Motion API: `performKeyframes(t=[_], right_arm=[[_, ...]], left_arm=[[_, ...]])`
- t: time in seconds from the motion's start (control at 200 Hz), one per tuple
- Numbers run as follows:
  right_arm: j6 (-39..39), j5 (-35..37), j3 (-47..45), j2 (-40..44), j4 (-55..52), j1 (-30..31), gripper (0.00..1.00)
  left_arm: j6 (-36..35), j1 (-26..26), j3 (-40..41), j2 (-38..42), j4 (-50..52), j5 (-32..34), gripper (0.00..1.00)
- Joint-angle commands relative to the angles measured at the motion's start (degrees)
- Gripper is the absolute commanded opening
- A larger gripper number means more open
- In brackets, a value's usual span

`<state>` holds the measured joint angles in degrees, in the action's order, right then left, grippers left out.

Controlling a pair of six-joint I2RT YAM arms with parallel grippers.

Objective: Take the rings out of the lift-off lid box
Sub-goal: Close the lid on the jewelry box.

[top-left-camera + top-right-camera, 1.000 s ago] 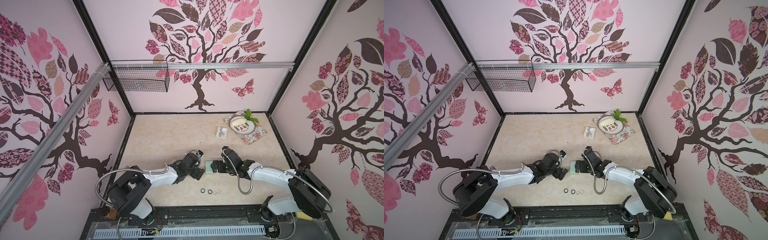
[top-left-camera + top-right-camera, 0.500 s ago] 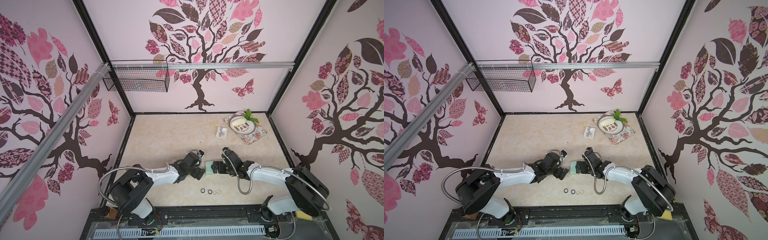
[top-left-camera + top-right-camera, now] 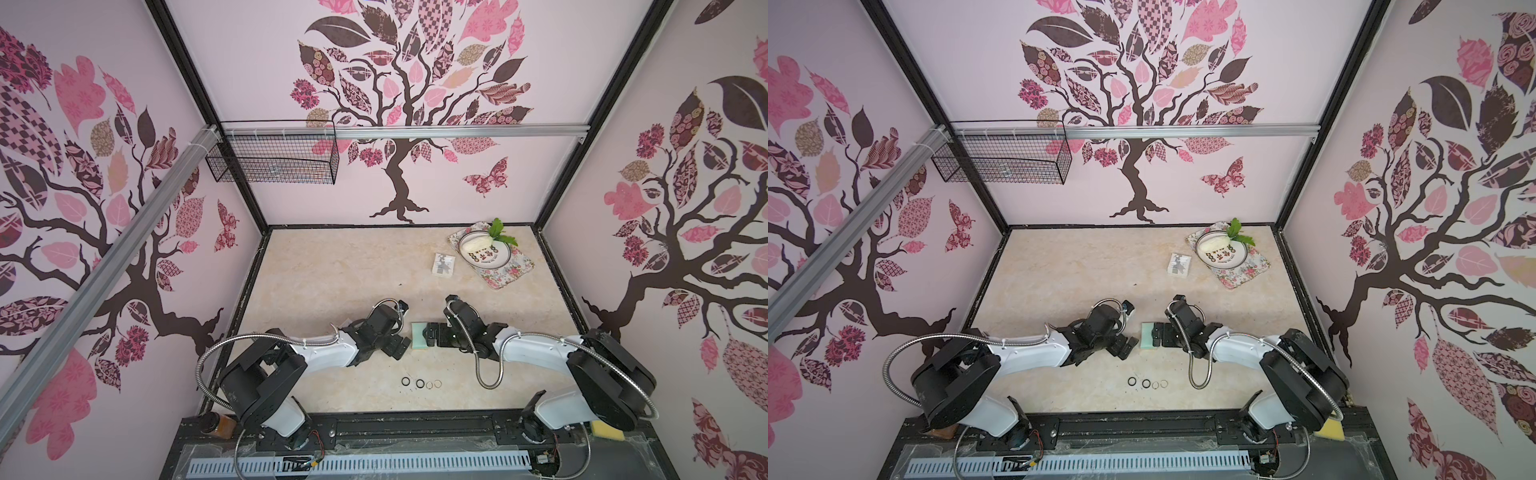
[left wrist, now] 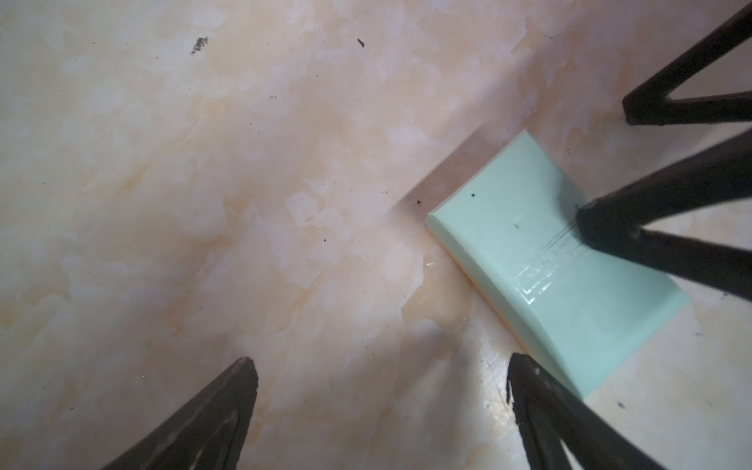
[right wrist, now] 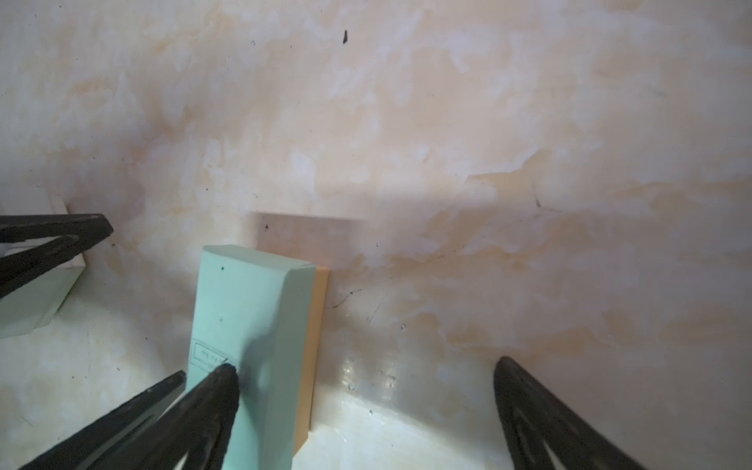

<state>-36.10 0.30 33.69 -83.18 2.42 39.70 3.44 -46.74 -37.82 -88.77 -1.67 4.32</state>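
Observation:
A mint-green lift-off lid box lies shut at the table's middle, with an orange base edge showing under the lid. Several rings lie in a row nearer the front edge, two black and two thin pale ones. My left gripper stands open just left of the box, over bare table. My right gripper is open too. One of its fingers rests on the lid, the other off to the side. Whatever is inside the box is hidden.
A plate on a floral tray and a small printed card box sit at the back right. A wire basket hangs on the back left wall. A pale block shows behind the left gripper's finger.

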Motion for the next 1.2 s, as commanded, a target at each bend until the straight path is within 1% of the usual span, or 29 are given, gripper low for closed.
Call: performKeyframes(t=[0.0,0.145,0.265,0.59,0.92,1.195], right_arm=[[-0.65,-1.26,0.35,-2.1,-4.43,-0.59,1.0],[1.04,0.34,2.48,-0.87,-7.1,-0.54,0.99],[1.94,1.36,3.0,-0.76,-8.19,-0.67,1.0],[3.53,1.89,5.09,-3.71,-10.32,-0.68,1.0],[4.81,4.13,6.47,-5.07,-12.13,-0.6,1.0],[5.58,4.31,7.43,-5.6,-13.11,-0.62,1.0]], left_arm=[[-0.27,0.33,-2.39,0.53,-1.24,-0.48,0.98],[-0.09,0.4,-1.99,4.45,-1.15,-0.14,0.98],[-0.18,0.59,-2.97,5.11,-1.21,-0.35,0.98],[-1.33,0.54,-7.04,-4.17,-2.9,-1.62,0.98],[-1.23,0.51,-8.01,-9.12,-3.45,-1.06,0.98],[-0.47,0.53,-6.86,-11.06,-4.11,-1.06,0.98]])
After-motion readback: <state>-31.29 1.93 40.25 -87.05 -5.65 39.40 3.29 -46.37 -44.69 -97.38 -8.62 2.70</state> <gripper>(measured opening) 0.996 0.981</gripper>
